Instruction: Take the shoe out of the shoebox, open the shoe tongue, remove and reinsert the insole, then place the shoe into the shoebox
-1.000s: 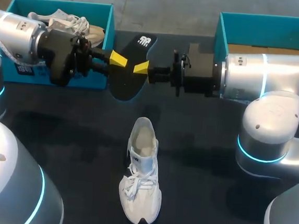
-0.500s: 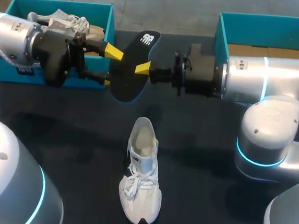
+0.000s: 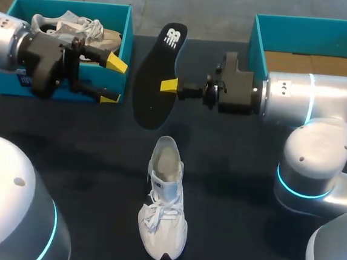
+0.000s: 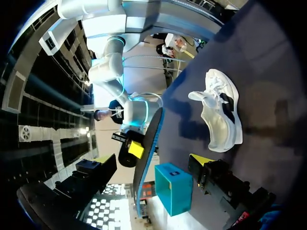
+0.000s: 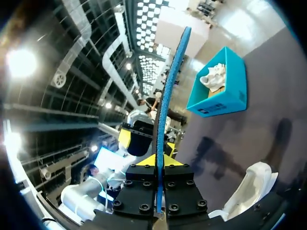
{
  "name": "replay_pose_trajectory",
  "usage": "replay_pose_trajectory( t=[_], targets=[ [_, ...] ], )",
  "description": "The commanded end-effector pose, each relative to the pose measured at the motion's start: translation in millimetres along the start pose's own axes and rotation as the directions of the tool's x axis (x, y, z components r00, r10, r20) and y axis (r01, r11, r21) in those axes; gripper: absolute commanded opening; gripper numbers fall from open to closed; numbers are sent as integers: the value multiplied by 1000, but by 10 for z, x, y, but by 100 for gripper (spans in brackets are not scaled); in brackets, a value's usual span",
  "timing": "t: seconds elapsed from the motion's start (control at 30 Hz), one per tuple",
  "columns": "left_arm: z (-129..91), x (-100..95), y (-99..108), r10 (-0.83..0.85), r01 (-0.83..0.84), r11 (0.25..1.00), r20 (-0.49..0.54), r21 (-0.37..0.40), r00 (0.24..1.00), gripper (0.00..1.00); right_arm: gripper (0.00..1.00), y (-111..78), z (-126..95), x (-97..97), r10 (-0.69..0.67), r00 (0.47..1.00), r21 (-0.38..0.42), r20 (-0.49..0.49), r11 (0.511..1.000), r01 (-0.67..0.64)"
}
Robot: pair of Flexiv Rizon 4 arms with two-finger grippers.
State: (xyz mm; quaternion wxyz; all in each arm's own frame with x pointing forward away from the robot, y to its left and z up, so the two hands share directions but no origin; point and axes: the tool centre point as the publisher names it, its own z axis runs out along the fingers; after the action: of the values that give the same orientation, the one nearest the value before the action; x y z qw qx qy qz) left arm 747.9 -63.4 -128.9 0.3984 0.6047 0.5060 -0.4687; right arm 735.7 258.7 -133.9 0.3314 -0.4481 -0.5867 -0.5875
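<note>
**Insole in our right gripper, shoe out on the table**

Our right gripper point(image 3: 166, 85) is clenched on the black insole point(image 3: 149, 101), one yellow fingertip point(image 3: 169, 85) pressed on the side facing us and the other hidden behind it. The insole hangs above the table point(image 3: 69, 139) between the two boxes. Its end with the white mark points away from us, and its other end is near the heel of the white shoe point(image 3: 163, 208) without touching it. In both wrist views the insole shows edge-on, with a blue edge.

The shoe stands on its sole in the middle of the table, apart from both boxes. Its toe points toward us, its opening faces up and its laces lie loose over the front.

Our left gripper point(image 3: 113, 81) is released, with its fingers spread wide and nothing between them. It sits just beside the insole, not touching it. It and its wrist stand in front of the near wall of the left shoebox point(image 3: 72, 3) and cover most of that wall.

This teal box holds a second pale shoe point(image 3: 79, 25) with its laces showing. The right shoebox point(image 3: 316, 22), also teal, holds only a brown cardboard sheet point(image 3: 307, 58). Our right arm crosses in front of it and hides its near part.
</note>
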Motion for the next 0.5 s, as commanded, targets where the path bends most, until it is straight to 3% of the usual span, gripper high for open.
replay_pose_trajectory(
  t=[0.03, 0.33, 0.5],
  targets=[
    [-92, 22, -22, -21, 21, 1000, -32, -1, 999, 100, 0, 63, -44, -39, -23, 1000, 40, -7, 999, 23],
    [-225, 245, 20, -114, 113, 993, -73, -18, 991, 100, 0, 44, -101, -78, -92, 996, 44, 4, 995, 91],
    [-294, 291, 50, -136, 141, 989, -121, 34, 983, 100, 0, 43, -111, -79, -94, 996, 45, 5, 995, 93]
  ],
)
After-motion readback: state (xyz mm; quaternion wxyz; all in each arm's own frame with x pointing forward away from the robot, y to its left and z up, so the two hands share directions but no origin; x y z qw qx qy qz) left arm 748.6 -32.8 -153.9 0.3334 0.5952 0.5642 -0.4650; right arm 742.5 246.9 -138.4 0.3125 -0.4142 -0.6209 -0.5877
